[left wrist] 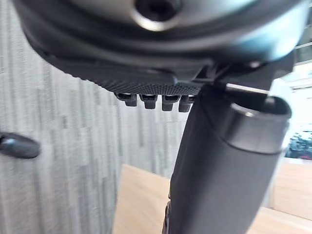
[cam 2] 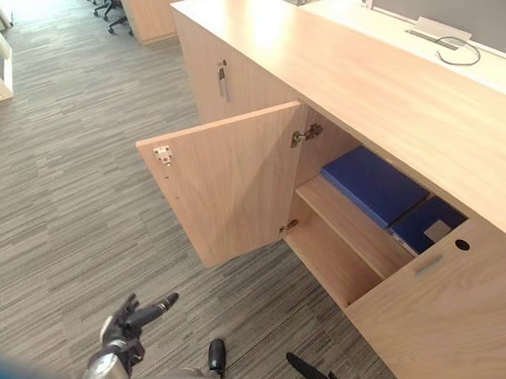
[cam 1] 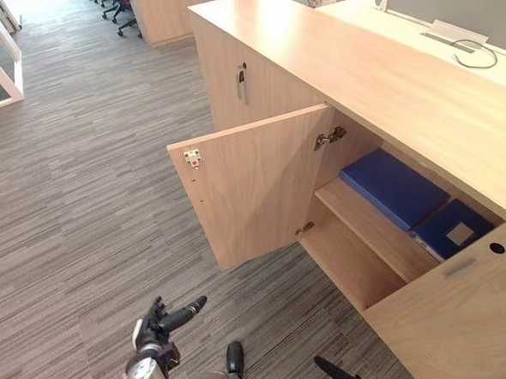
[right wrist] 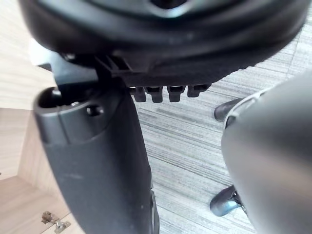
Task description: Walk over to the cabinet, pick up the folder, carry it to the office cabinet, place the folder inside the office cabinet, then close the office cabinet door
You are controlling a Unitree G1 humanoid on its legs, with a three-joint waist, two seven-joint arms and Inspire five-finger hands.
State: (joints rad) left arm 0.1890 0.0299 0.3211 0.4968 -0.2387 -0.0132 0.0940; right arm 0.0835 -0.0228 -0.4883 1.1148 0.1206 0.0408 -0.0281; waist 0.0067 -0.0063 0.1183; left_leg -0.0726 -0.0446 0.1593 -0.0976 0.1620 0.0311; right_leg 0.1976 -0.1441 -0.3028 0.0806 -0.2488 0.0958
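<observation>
While facing the open office cabinet (cam 1: 397, 87) from the carpet (cam 1: 81, 188), seeing two blue folders flat on the upper shelf (cam 1: 363, 224), just beside each other: left folder (cam 1: 392, 188) toward the shelf's hinge-side end, right folder (cam 1: 435, 226) toward the other end, with a pale label. Cannot single out the task's folder between them; either way, already inside. Reads as placing done, closing still to do. One door leaf open: left door (cam 1: 253, 185) swung out wide, inner face toward the robot; right door (cam 1: 450, 330) closed at the near right. One more door (cam 1: 222, 67) on the neighbouring unit, closed. Left robot hand (cam 1: 160, 326) low and near, released, fingers loosely extended, grasping nothing. Right robot hand (cam 1: 345, 377) low at the right, likewise relaxed and empty. Key relation: left door ahead of and above the left robot hand, long axis vertical, free edge out to the robot's left, hinges on the cabinet side, so nearer that hand; right door nearer the right robot hand. Probably need to reach round the free edge to the outer face and push back toward the cabinet. Both folders well apart from both hands.
</observation>
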